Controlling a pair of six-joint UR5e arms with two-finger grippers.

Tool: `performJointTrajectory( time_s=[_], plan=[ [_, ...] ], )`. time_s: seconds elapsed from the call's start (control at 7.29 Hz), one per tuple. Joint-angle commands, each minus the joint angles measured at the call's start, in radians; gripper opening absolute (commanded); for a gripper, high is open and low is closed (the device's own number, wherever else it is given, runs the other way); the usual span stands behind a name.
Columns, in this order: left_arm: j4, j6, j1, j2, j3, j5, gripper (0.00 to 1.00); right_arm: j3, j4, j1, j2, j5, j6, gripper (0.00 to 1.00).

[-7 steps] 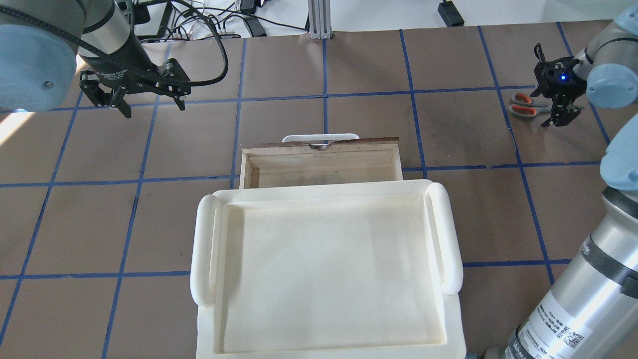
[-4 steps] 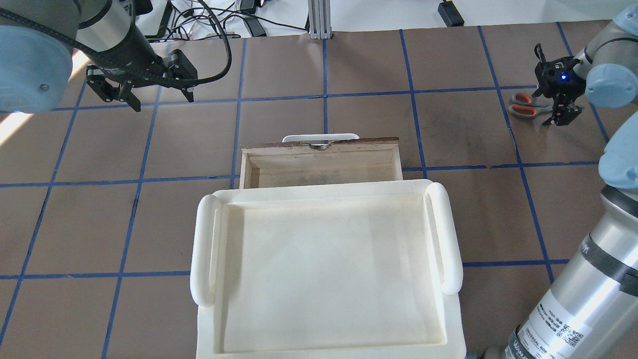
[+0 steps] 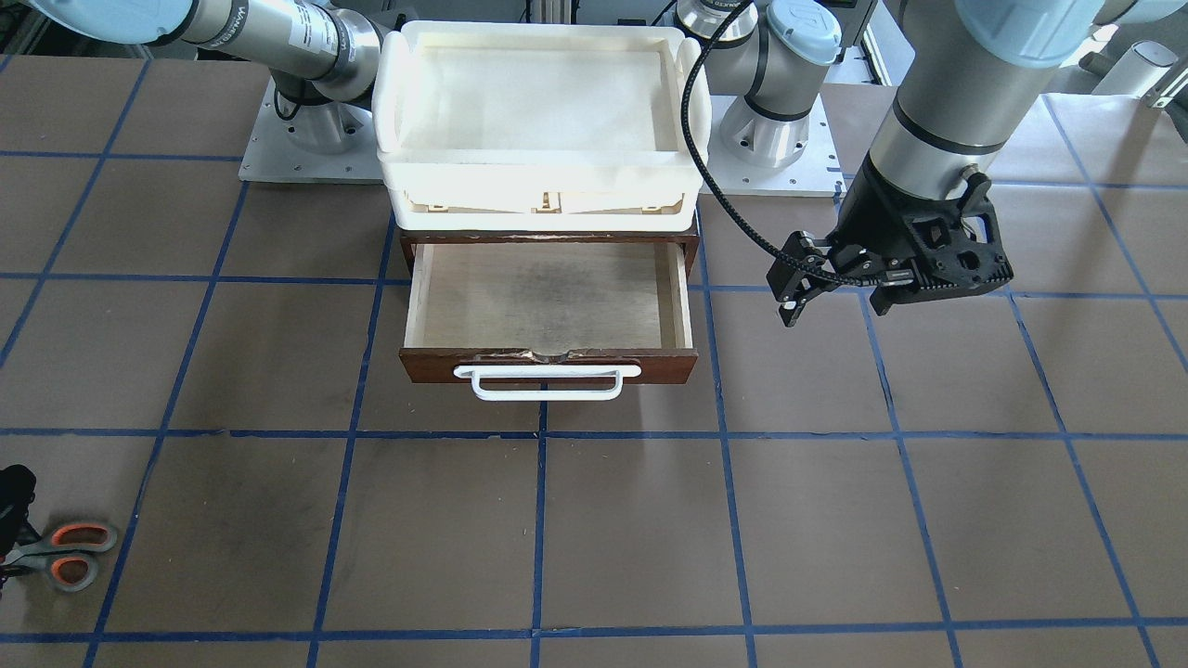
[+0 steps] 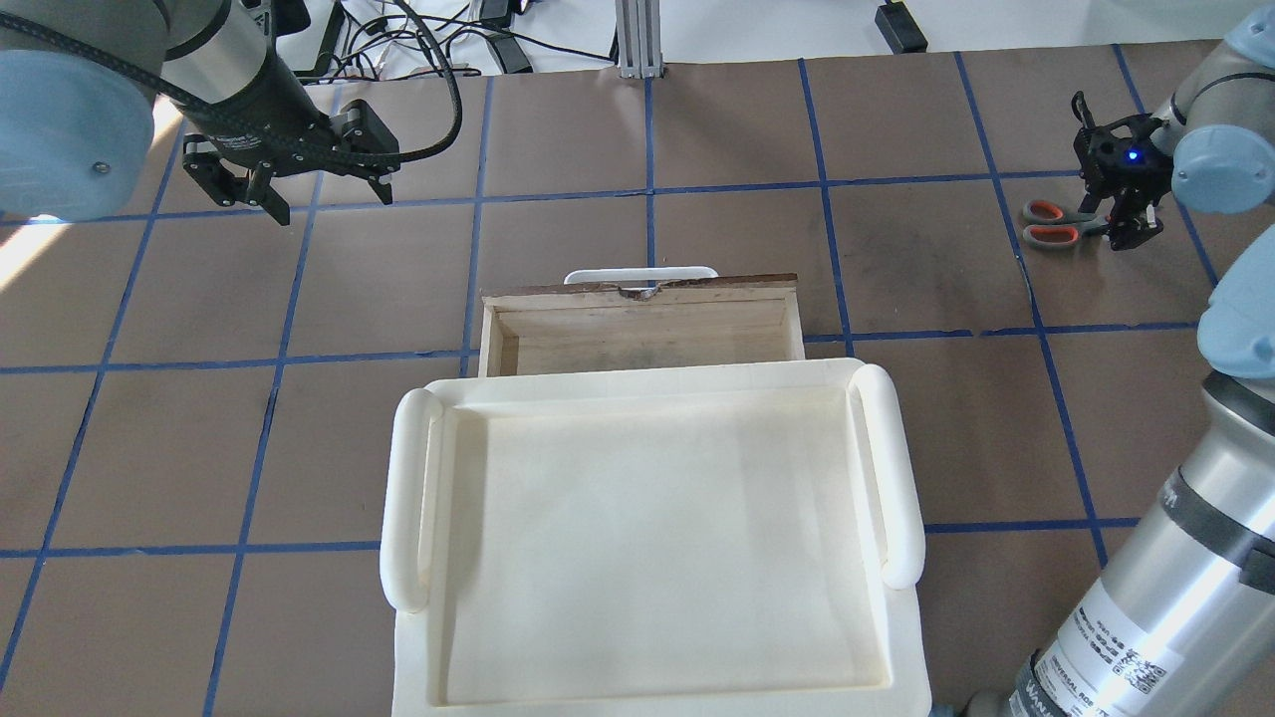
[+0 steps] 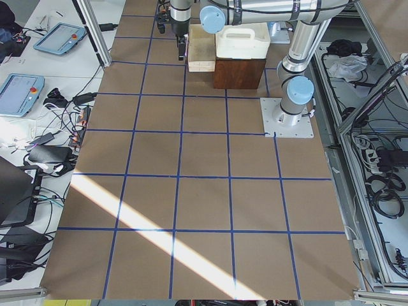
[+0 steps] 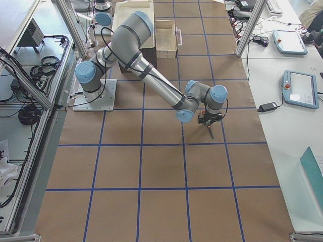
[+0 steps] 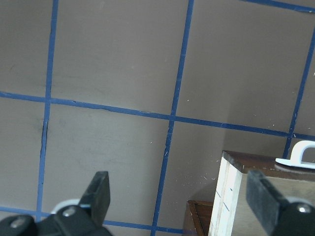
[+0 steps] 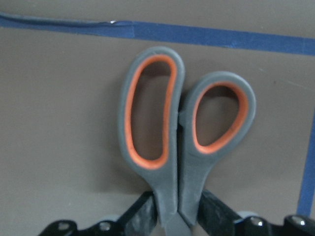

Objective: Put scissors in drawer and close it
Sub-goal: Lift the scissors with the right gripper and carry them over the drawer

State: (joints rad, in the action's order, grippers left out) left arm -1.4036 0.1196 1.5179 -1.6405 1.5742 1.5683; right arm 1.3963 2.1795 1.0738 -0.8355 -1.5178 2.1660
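At the desk's [image 3: 835, 510] right end, scissors [image 8: 170, 172]: lying there, shank pinched
Right claw [image 4: 1131, 236]: narrowed since a second ago, now gripping scissors
Left claw [image 7: 180, 194]: wide, shifted toward mid-desk
Drawer [image 3: 650, 364]: open, unmoved

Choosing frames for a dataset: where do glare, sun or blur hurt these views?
Exterior left: a bright sun stripe crosses the table. Overhead: a sun patch glares at the view's left edge. Front-facing: the tray looks washed out. Right wrist: the scissors are soft, seemingly too close to focus.
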Motion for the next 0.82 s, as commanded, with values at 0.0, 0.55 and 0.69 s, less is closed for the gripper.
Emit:
performJointTrajectory(
  time_s=[0.0,0.55,0.69],
  plan=[
    [-0.006,0.002,-0.004,0.004,0.003,0.030,1.00,0.000,-0.001,0.000,-0.020,0.011,0.000,0.00],
    [-0.026,0.002,0.005,0.021,0.017,0.024,1.00,0.013,-0.200,0.032,-0.269,0.071,-0.110,0.00],
    [-0.026,0.002,0.007,0.021,0.018,0.027,1.00,0.015,-0.287,0.105,-0.352,0.064,-0.227,0.00]
  ],
)
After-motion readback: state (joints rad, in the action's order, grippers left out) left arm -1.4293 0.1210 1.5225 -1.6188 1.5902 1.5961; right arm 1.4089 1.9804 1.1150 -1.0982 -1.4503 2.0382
